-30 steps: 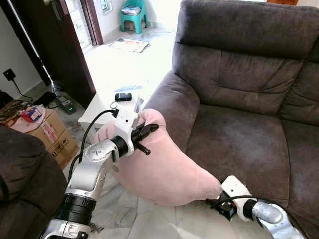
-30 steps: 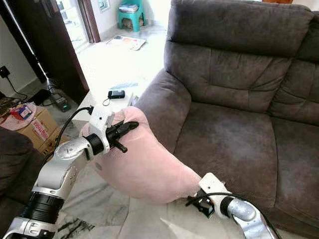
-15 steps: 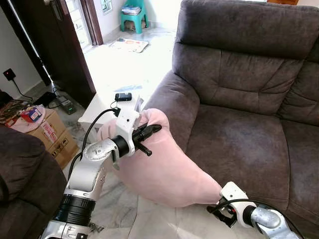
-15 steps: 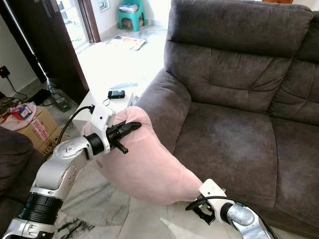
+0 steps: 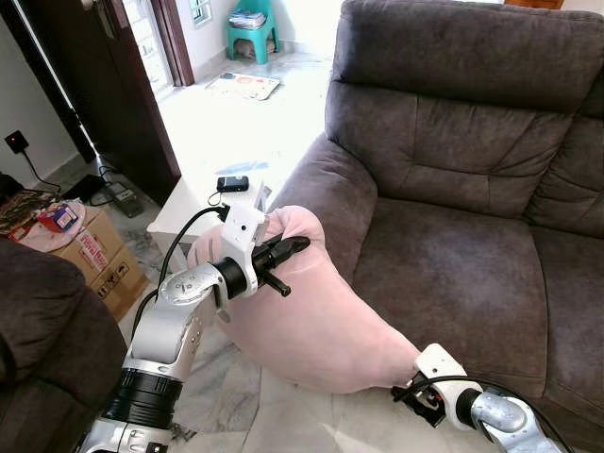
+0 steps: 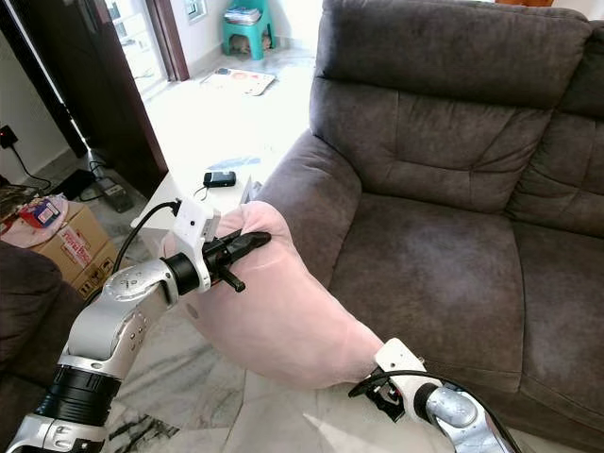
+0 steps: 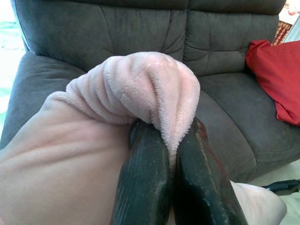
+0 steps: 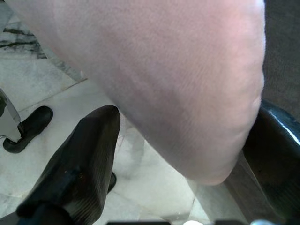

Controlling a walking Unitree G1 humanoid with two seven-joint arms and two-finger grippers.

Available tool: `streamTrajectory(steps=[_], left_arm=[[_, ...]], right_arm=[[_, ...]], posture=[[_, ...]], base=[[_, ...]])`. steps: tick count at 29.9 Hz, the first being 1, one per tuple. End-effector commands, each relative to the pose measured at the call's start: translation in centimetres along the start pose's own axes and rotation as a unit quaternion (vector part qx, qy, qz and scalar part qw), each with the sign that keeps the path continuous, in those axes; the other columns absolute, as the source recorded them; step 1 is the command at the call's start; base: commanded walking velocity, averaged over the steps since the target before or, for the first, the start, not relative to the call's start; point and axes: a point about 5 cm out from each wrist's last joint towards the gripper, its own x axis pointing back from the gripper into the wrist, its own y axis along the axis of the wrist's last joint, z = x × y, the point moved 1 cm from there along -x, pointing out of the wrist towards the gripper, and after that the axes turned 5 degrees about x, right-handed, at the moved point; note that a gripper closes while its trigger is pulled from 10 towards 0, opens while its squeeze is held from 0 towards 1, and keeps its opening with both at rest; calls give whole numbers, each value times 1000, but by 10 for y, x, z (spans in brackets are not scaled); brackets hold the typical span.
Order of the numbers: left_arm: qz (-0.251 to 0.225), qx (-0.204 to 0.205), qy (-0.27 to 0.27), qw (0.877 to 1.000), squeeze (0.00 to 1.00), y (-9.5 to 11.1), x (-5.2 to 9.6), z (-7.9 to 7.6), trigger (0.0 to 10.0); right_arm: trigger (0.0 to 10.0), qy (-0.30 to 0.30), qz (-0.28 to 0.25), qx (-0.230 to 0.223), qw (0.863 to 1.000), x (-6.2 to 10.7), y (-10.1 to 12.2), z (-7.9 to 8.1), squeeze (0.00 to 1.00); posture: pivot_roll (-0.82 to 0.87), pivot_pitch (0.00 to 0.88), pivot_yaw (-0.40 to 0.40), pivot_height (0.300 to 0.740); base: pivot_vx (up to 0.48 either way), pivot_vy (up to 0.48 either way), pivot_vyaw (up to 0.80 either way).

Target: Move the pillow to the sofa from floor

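While the left hand (image 5: 283, 253) clamps the pillow's (image 5: 321, 311) upper corner beside the sofa's (image 5: 453, 255) armrest, the pillow slants down rightward above the floor (image 5: 302, 425); the right hand (image 8: 178, 154), fingers apart around the lower corner, sits before the seat, which lies farther right.

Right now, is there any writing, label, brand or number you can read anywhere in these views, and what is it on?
Nothing can be read for certain.
Cardboard box on the floor at the left: red print on its side, too small and blurred to read.
Flat printed sheet on the floor near the teal stool: pictures or print, too small to read.
Pillow, sofa, left gripper and right gripper: no writing.
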Motion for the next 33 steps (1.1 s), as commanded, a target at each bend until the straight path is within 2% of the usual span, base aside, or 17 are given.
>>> streamTrajectory(steps=[1,17,24,33], left_arm=[[-52,-19,-27,998,0,25,-1,-10,10000],[-49,-19,-22,998,0,22,-1,-9,10000],[-41,-21,-21,999,0,16,-1,-8,10000],[-7,-30,13,999,0,0,5,2,10000]], right_arm=[[0,2,-8,-2,1000,-1,2,0,0],[0,5,-15,11,1000,-1,6,-1,0],[0,-5,-22,14,1000,1,8,-6,0],[0,-30,-68,7,997,11,23,-16,0]], posture=[[-4,24,6,740],[-6,18,2,740],[-16,3,5,740],[-24,0,14,740]], base=[[0,0,0],[0,0,0],[0,0,0],[0,0,0]])
